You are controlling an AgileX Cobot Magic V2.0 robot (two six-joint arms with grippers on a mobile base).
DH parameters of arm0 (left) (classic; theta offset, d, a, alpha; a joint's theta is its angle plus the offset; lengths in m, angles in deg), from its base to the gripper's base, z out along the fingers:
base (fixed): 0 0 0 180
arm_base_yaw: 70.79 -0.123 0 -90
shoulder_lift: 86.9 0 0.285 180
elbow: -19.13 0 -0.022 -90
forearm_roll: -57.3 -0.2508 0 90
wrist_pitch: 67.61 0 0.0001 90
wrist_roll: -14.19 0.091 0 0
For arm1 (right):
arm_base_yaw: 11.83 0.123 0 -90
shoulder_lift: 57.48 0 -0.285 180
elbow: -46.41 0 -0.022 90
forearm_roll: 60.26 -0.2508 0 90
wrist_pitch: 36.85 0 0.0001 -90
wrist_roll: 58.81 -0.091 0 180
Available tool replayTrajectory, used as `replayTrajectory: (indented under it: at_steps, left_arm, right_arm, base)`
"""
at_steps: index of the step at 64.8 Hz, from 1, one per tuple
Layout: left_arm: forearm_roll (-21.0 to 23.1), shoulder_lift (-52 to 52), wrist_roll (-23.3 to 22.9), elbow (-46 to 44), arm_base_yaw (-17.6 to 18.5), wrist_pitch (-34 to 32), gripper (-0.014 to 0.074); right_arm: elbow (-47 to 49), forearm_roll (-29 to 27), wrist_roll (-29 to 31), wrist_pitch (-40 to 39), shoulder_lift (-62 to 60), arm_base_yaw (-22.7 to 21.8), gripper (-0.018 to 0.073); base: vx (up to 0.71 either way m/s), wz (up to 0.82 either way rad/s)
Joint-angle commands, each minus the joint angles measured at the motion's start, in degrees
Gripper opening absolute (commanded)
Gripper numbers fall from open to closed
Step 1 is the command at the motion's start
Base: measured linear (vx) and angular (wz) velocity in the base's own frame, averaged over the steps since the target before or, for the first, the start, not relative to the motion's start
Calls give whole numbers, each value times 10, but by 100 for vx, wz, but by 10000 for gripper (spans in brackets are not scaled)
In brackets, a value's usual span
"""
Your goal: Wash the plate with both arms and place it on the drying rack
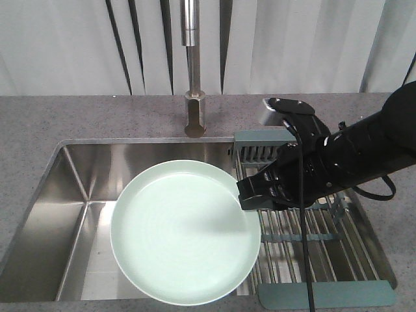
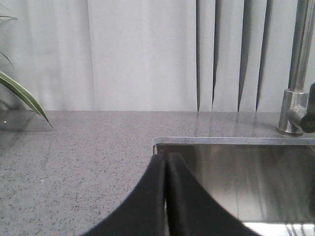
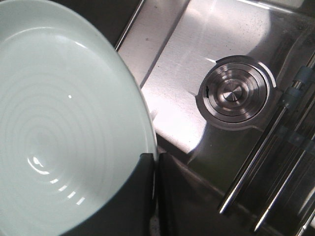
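The pale mint-green plate (image 1: 182,231) hangs over the steel sink, face up toward the camera. My right gripper (image 1: 250,195) is shut on its right rim; the black right arm reaches in from the right. In the right wrist view the plate (image 3: 64,128) fills the left half, and the rim is pinched between the two black fingers of the right gripper (image 3: 156,160). The drying rack (image 1: 305,234) lies across the right part of the sink, under the right arm. My left gripper (image 2: 166,160) is shut with nothing in it, above the sink's left corner; it does not show in the front view.
The steel tap (image 1: 194,78) stands behind the sink (image 1: 71,195) at the middle. The round drain (image 3: 235,93) lies below the plate's edge in the basin floor. Grey speckled countertop (image 2: 74,162) surrounds the sink. A plant leaf (image 2: 22,96) hangs at far left.
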Motion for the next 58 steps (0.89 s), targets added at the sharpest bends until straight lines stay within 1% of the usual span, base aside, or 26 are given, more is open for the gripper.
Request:
replayTrajectory:
  at_steps: [1,58]
  left_arm:
    - [1,8,-2,-17,3,-42,-6]
    - [1,8,-2,-17,3,-42,-6]
  right_arm:
    - [15,-23,5,-12,-22,-2,-1]
    - [15,-23,5,-12,-22,-2,-1]
  base:
    - [6,-4]
    - [2,-1]
